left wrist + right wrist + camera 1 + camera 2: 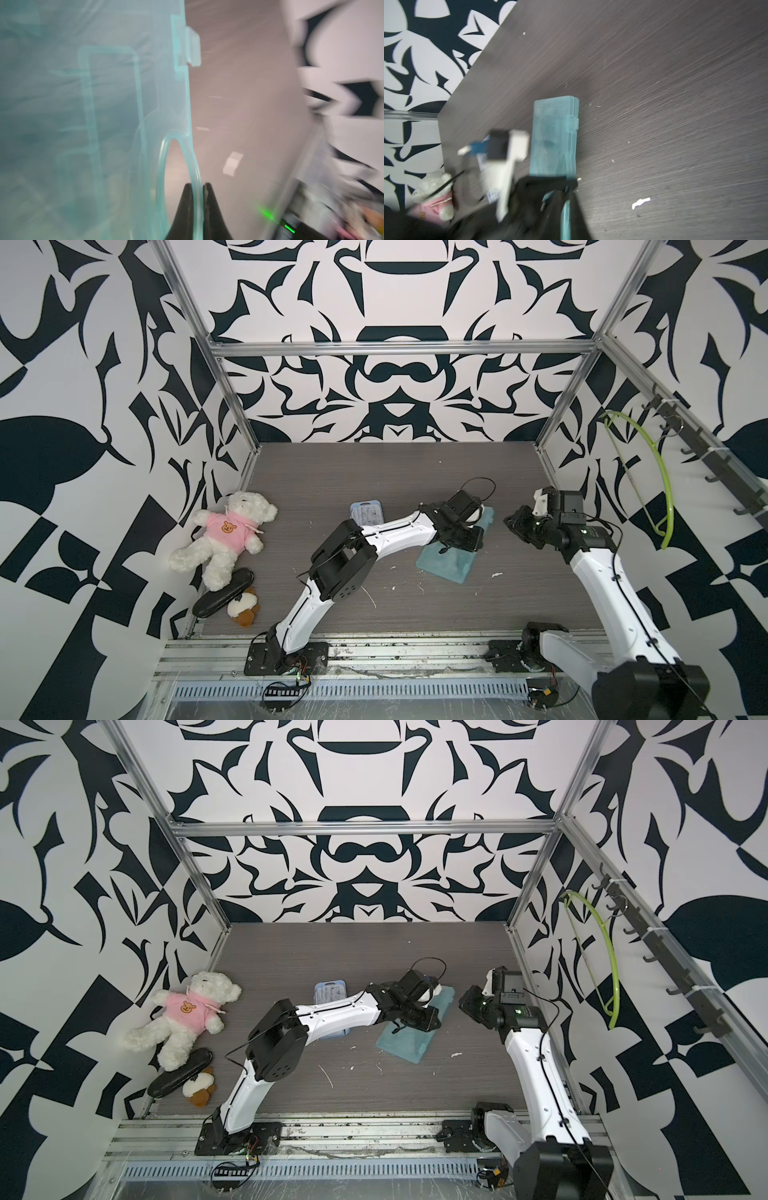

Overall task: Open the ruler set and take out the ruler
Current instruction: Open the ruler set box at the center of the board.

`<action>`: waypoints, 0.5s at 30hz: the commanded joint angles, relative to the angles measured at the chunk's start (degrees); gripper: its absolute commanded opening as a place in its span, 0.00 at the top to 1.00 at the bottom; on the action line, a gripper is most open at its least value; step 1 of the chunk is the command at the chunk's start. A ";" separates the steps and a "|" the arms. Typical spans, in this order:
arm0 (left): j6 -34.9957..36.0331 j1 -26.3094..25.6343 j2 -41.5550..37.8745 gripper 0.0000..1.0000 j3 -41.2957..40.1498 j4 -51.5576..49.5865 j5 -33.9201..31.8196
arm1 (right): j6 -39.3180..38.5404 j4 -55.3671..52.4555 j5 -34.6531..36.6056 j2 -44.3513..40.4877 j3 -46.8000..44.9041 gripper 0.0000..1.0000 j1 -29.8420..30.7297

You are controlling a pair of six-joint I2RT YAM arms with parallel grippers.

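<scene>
Bimanual cell seen from above and from both wrists. The ruler set [446, 564], a translucent teal case, is held above the table [374, 472] right of centre, its long axis running obliquely from the near side toward the back. It shows in both top views [405, 1042].

The left arm reaches across it. The left pincer [465, 541] sits at the edge of the case. In the left wrist view this pincer [197, 187] is narrow, its fingers [187, 203] clamped on the thin rim of an oval loop [194, 162] at the case edge. A latch tab [194, 46] sits on the same edge. This view is motion-blurred.

In the right wrist view the case [550, 135] shows lid and base lying together, with the tab [574, 122] on its long side.

The right pincer [510, 521] hangs just beside the far end of the case, a strip of table between them. Its jaws are drawn together and hold nothing.

Along the left wall lie a white teddy bear [226, 531] in a pink top, a black pouch [224, 597] and a small brown plush [244, 608]. A pale blue pack [365, 512] lies behind the left arm. A green hanger [660, 489] hangs on the right wall.
</scene>
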 commanded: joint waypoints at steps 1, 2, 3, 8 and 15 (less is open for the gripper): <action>-0.30 1.40 2.26 1.00 -0.77 -8.45 -10.61 | -1.70 -5.62 2.04 0.21 2.53 0.96 0.56; 0.08 1.40 2.22 1.00 -0.82 -8.43 -10.77 | -1.69 -5.88 2.05 0.50 2.66 0.95 0.57; 0.39 1.40 2.04 1.00 -1.09 -8.08 -10.59 | -1.62 -5.88 1.83 0.68 2.66 0.94 0.61; 1.59 1.06 1.07 1.00 -0.87 -5.49 -6.72 | -1.13 -4.33 0.92 1.33 1.95 0.86 0.61; 1.43 0.87 -1.34 1.00 0.94 -5.64 -0.75 | 3.35 8.48 -6.56 3.19 -4.59 0.63 0.62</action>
